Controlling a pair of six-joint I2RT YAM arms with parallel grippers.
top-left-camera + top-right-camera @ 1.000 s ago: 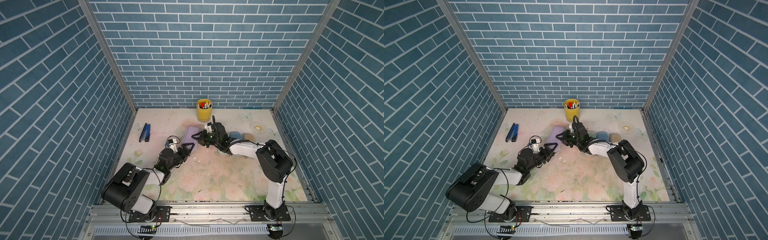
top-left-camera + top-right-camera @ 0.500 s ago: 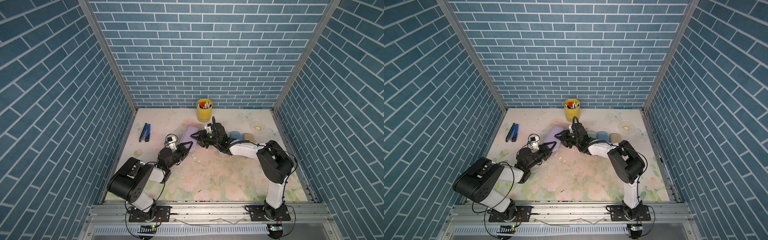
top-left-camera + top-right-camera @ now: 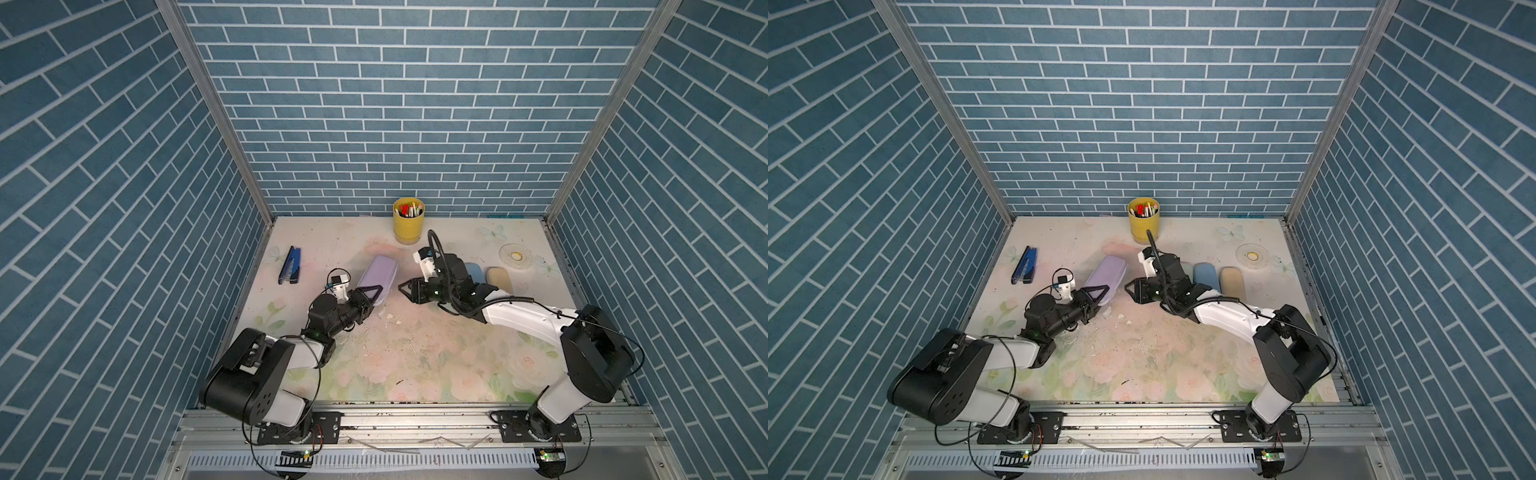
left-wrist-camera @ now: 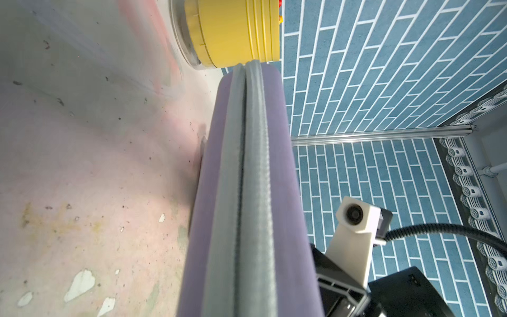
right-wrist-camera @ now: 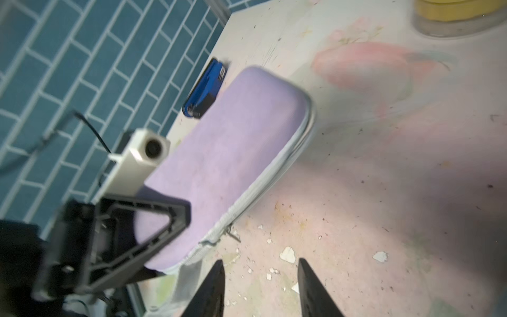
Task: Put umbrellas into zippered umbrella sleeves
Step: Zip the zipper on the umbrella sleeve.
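The cup [image 3: 409, 220] stands on the table [image 3: 415, 357] at the middle of the back wall. Front-left of the cup, by the left wall, lies the stapler [image 3: 291, 266]. Just front-left of the cup lies the left sleeve [image 3: 380, 270], its near end in the left gripper [image 3: 376, 291]. Straight before the cup is the right gripper [image 3: 406, 289]. Front-right of the cup lie the mid sleeve [image 3: 474, 271] and right sleeve [image 3: 500, 279], side by side. The tape roll [image 3: 516, 256] lies farther right.
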